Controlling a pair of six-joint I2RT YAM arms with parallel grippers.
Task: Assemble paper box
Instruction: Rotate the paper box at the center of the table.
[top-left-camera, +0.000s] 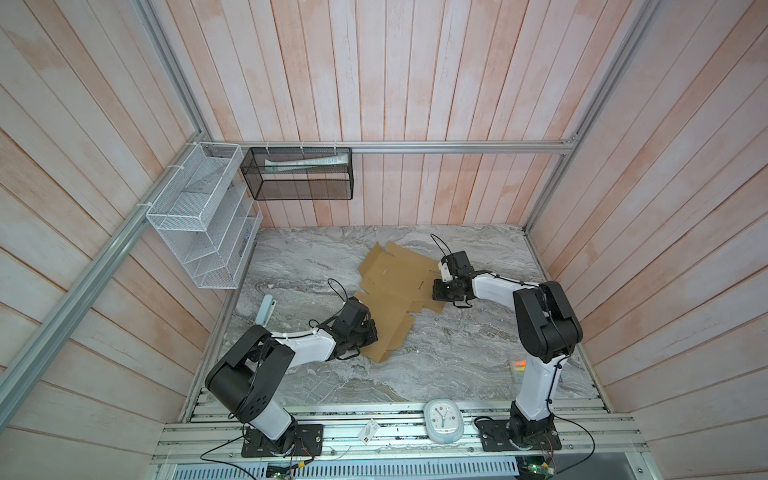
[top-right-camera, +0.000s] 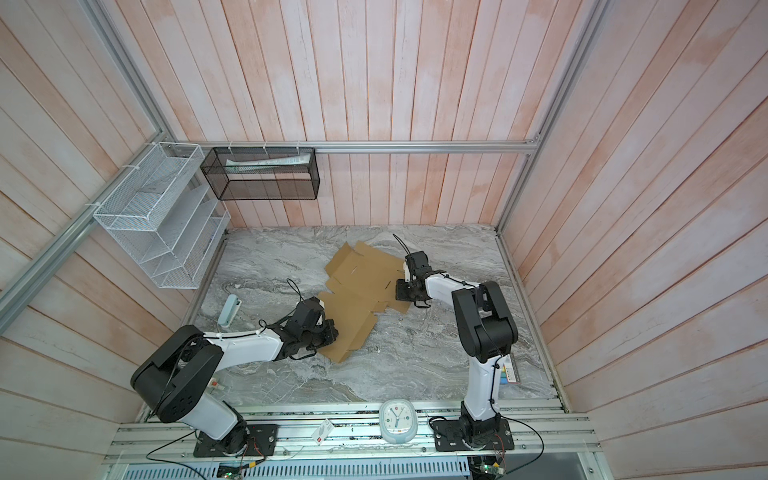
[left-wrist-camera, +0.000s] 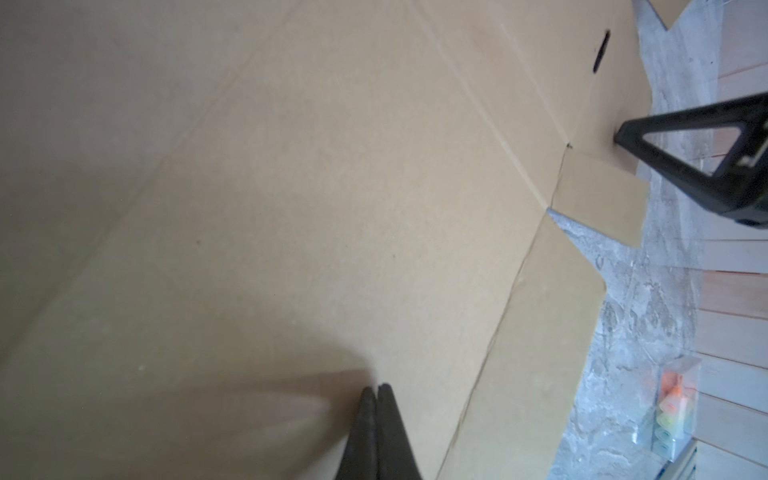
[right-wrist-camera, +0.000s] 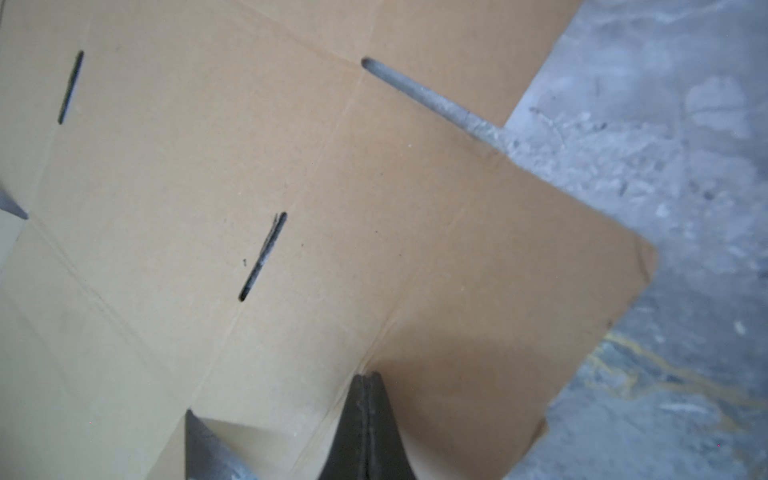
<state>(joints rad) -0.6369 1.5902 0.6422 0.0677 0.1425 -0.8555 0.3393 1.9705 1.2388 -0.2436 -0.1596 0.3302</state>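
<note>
the paper box (top-left-camera: 395, 291) lies flat on the tabletop (top-left-camera: 436, 365), toward its far edge, no wall raised; all folding is left to do. left pincer (left-wrist-camera: 377, 390) and right pincer (right-wrist-camera: 368, 376), both clenched empty, touch it.

Pink plank walls (top-left-camera: 415, 83); marble tabletop (top-left-camera: 457, 357)

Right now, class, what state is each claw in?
Left claw: closed, gripping nothing, tips on the flat brown corrugated cardboard sheet.
Right claw: closed, gripping nothing, tips on the same sheet.

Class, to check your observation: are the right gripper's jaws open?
No, the right gripper is shut, tips together over the die-cut cardboard sheet.
</note>
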